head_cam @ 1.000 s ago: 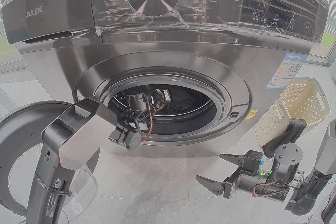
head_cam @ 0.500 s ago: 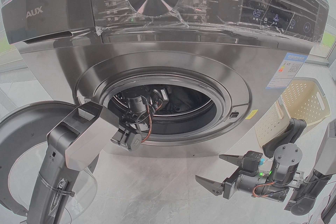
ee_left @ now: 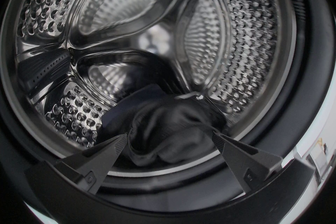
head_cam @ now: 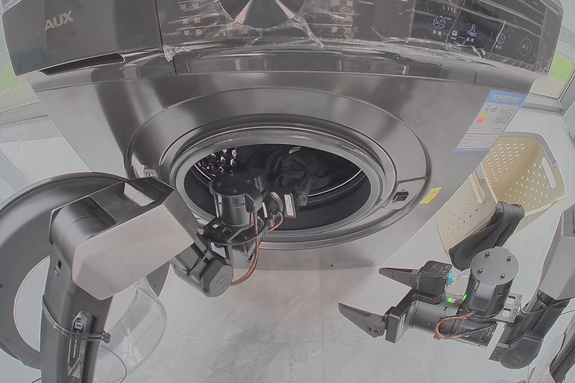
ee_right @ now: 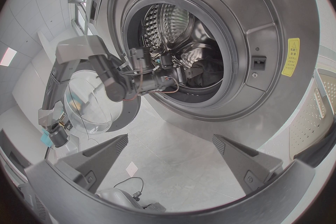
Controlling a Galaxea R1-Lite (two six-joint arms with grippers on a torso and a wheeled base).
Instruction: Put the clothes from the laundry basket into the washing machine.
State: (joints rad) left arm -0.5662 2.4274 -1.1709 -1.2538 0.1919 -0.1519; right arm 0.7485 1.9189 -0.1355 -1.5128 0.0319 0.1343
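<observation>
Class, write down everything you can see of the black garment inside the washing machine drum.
The black garment is soft, faintly shiny cloth, crumpled into a loose heap with deep folds, so what kind of clothing it is cannot be told. It lies on the perforated metal drum, close to the front opening. The left gripper is open, with one fingertip on each side of the heap. Whether the fingertips touch the cloth cannot be told.

Black garment [ee_left: 164, 133], bunched — inside washing machine [head_cam: 287, 97]

The washing machine [head_cam: 90, 103] bears a blue label [head_cam: 497, 118] and yellow sticker [head_cam: 430, 195].
</observation>
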